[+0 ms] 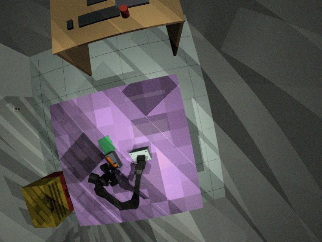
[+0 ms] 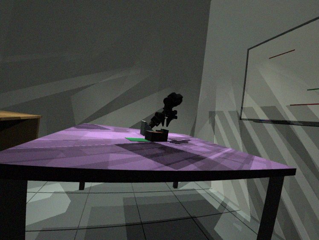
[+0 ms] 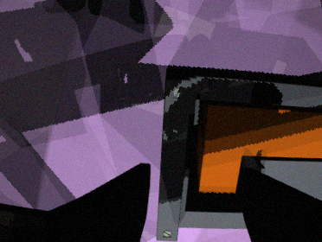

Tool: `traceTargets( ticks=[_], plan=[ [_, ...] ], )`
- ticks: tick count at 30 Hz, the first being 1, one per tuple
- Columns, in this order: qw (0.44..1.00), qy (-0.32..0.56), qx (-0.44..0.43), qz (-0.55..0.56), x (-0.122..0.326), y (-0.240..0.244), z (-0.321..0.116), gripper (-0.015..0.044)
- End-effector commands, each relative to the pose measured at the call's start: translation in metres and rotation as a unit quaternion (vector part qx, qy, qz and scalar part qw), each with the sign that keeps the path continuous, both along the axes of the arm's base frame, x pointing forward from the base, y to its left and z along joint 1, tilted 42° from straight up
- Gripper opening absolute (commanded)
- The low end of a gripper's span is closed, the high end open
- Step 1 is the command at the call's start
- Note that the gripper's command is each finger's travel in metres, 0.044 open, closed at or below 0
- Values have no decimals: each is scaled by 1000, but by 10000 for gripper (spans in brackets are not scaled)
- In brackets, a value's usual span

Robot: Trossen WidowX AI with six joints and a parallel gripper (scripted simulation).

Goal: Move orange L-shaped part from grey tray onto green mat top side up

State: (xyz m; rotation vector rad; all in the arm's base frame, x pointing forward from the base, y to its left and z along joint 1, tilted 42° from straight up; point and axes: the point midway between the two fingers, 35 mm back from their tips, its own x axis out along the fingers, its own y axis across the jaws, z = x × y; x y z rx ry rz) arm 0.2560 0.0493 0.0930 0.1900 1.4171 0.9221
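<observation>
Top view: grey tray (image 1: pixel 116 159) on purple desk (image 1: pixel 166 166), orange part (image 1: pixel 112 163) flush in its pocket, green mat (image 1: pixel 106 144) adjoining; claw (image 1: pixel 111 170) at the tray's near end. Exterior view: claw (image 2: pixel 170 121) above tray (image 2: pixel 155 135), apart. Wrist view: fingers partly spread, holding nothing; part (image 3: pixel 253 152) seated.

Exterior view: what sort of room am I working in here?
Likely an office or classroom: a whiteboard hangs on the wall, a wooden desk carries a keyboard, and the floor is tiled.
</observation>
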Motion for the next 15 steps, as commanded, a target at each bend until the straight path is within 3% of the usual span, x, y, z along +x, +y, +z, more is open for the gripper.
traceTargets(
  ticks=[1, 15],
  plan=[
    [1000, 8, 4, 2, -10, 26, -26, 180],
    [1000, 8, 4, 2, -12, 34, -36, 180]
  ],
)
